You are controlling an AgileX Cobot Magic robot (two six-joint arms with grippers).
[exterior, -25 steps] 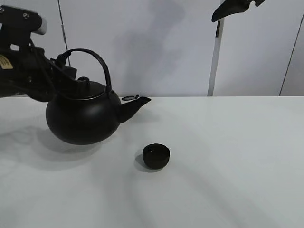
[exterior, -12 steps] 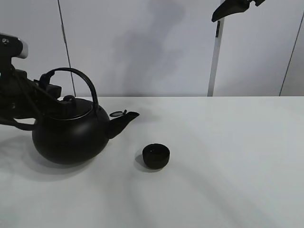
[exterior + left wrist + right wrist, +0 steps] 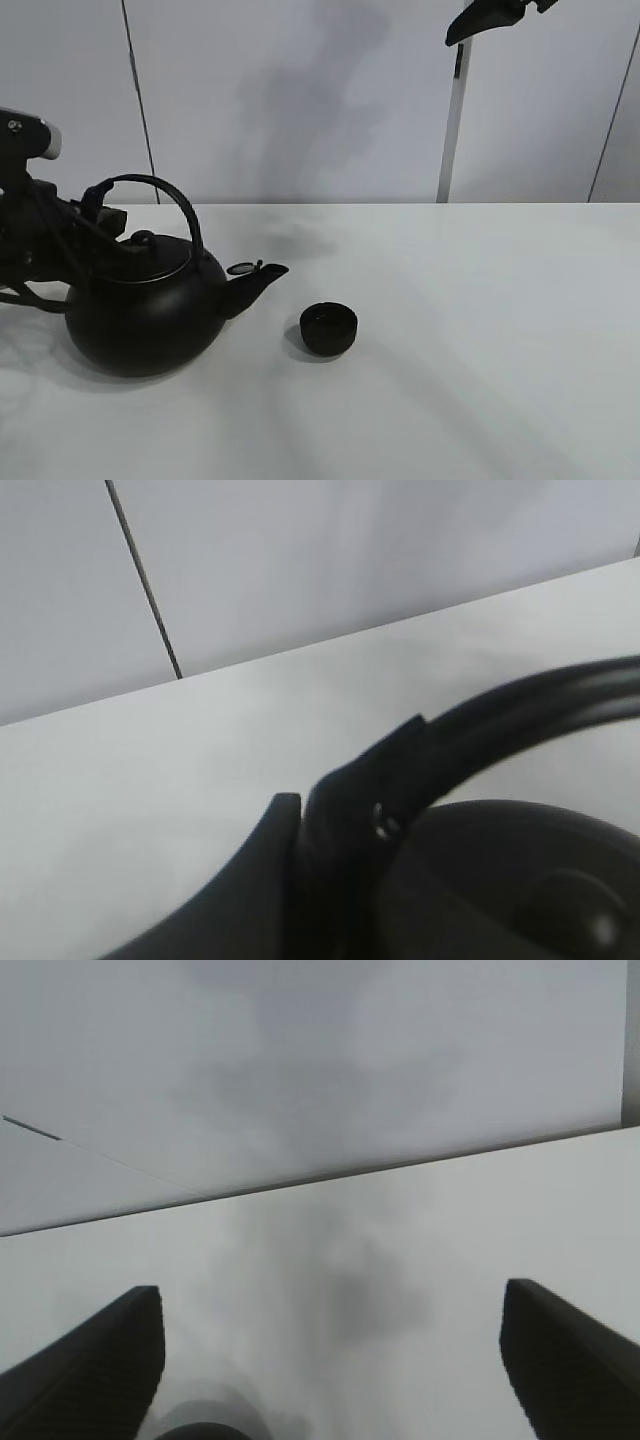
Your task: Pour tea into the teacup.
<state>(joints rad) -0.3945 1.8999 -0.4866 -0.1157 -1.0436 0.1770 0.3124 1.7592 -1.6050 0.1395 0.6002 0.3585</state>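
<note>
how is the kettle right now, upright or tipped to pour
Upright: the kettle sits level, lid knob on top, its spout short of the teacup, not over it.

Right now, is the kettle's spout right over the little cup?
No, the spout of the kettle is off to one side of the teacup, with bare table between them.

The kettle [image 3: 140,320] looks like smooth black metal with a soft sheen. The teacup [image 3: 329,328] is matte black, and the counter [image 3: 480,350] is smooth white.
</note>
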